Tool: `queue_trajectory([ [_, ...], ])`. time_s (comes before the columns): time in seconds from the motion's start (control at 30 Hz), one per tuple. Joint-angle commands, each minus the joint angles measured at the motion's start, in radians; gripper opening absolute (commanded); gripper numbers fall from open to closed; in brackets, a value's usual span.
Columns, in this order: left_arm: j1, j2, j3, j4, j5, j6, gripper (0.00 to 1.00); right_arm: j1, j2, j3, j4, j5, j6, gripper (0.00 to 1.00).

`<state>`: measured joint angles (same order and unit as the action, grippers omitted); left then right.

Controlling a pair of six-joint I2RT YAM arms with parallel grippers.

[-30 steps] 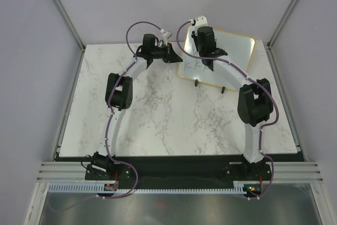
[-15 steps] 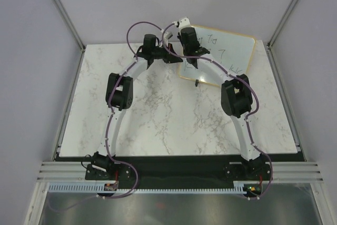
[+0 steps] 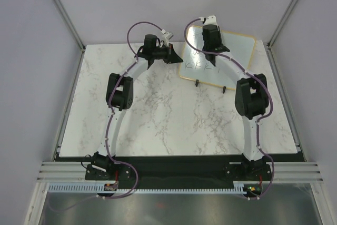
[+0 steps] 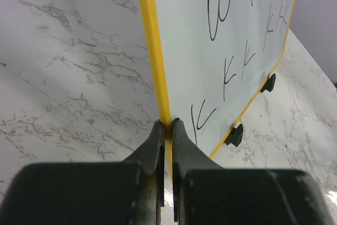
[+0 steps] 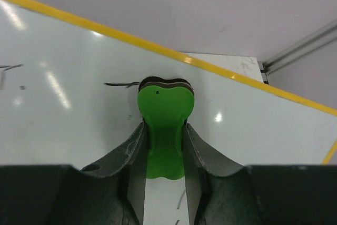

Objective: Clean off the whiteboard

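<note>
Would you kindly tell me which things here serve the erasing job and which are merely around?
In the job: whiteboard, green eraser, left gripper clamping the whiteboard, right gripper holding the eraser.
Merely around: marble table, purple cables.

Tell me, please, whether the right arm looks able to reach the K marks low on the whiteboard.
Probably yes. The right gripper holds the green eraser at the whiteboard, with nothing between it and the K marks. The left gripper clamps the side edge, clear of them.
</note>
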<state>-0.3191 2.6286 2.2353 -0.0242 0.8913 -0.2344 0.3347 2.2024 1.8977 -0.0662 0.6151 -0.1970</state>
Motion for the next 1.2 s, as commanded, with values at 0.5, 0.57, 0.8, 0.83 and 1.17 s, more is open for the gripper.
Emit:
queue_trajectory([
  [0.5, -0.008, -0.042, 0.004, -0.034, -0.038, 0.135, 0.02, 0.113, 0.253, 0.379, -0.009, -0.129, 0.045, 0.00],
  [0.57, -0.008, -0.044, 0.004, -0.034, -0.037, 0.138, 0.02, 0.113, 0.273, 0.397, -0.007, -0.117, 0.045, 0.00],
  [0.8, -0.008, -0.045, 0.004, -0.040, -0.037, 0.145, 0.02, 0.061, 0.195, 0.307, -0.017, 0.032, 0.060, 0.00],
  [0.83, -0.008, -0.047, 0.004, -0.042, -0.038, 0.147, 0.02, 0.040, 0.151, 0.281, -0.017, 0.043, 0.067, 0.00],
  [1.17, -0.008, -0.050, 0.003, -0.056, -0.052, 0.173, 0.02, -0.046, -0.009, 0.055, -0.004, 0.061, 0.073, 0.00],
])
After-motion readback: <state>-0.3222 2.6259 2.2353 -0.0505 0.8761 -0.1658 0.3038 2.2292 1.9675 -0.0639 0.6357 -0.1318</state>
